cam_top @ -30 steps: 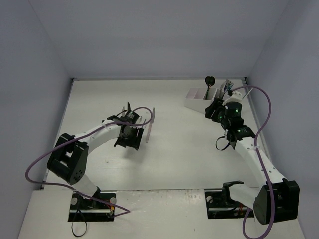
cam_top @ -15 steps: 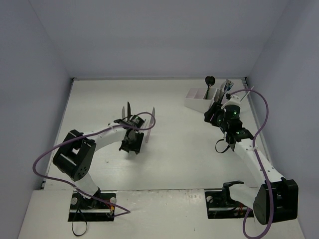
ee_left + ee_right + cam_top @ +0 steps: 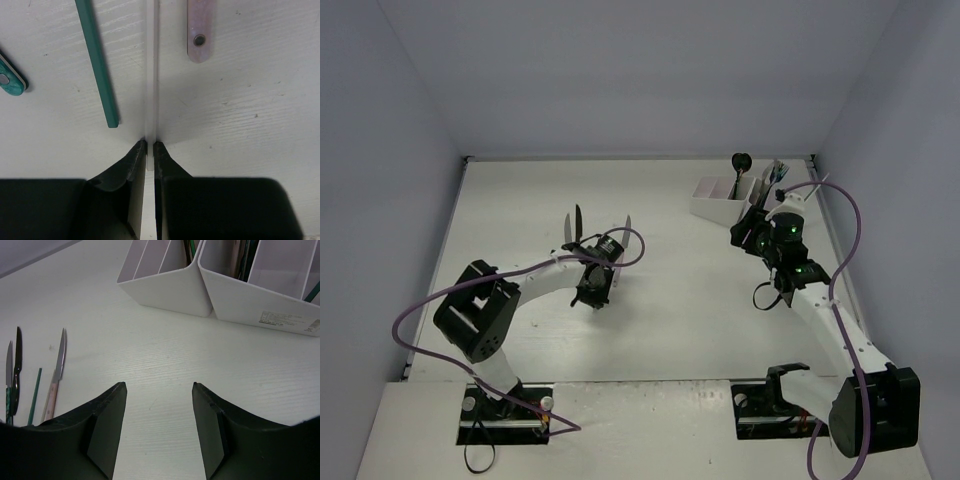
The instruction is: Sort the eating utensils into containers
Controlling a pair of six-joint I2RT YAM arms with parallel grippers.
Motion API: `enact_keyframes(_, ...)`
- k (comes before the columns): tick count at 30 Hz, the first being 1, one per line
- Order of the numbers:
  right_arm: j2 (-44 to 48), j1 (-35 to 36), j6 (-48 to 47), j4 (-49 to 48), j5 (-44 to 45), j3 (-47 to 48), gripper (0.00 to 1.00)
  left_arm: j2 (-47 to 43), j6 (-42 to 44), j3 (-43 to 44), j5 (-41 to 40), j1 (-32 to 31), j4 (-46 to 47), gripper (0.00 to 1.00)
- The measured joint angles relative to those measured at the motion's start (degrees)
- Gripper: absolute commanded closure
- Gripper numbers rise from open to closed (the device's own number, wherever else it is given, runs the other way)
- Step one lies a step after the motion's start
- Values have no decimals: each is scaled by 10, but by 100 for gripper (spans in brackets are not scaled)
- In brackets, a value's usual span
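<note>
The thin white stick (image 3: 151,75) lies on the table (image 3: 250,125) beside a green stick (image 3: 98,65), its near end pinched by the left gripper (image 3: 149,150). Such an end grip may slip when lifted. The right gripper (image 3: 159,390) hovers, jaws apart, near the containers (image 3: 165,290).

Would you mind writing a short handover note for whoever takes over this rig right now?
Left gripper: shut on the near end of a thin white stick lying on the table, not yet lifted.
Right gripper: open, empty, facing the white containers.
Done: several utensils already stand in the containers.
Left: bin the white stick, then at least a green stick, a pink-handled knife and a green-handled piece beside it.
</note>
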State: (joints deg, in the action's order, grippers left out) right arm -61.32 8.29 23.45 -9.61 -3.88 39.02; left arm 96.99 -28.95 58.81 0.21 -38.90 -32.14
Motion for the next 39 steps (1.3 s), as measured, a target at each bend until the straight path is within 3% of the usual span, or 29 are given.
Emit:
enact_keyframes(8,0,0,6,0,-32,0,43,-13,-7,-2,-21,-25,3,100)
enact_keyframes(14,-6,14,23,3,-100,18,40,-120,-10,-3,-51,-60,13,100)
enact_keyframes(21,-30,83,59,-8,-153,90,38,-269,14,-4,-65,-96,92,100)
enact_keyframes(31,-78,198,92,-57,-176,170,38,-301,47,-21,-56,-143,168,100)
enact_keyframes(36,-101,224,95,-68,-170,178,43,-306,53,-24,-52,-150,180,100)
enact_keyframes(39,-109,233,95,-68,-165,178,60,-312,56,-25,-50,-151,191,100)
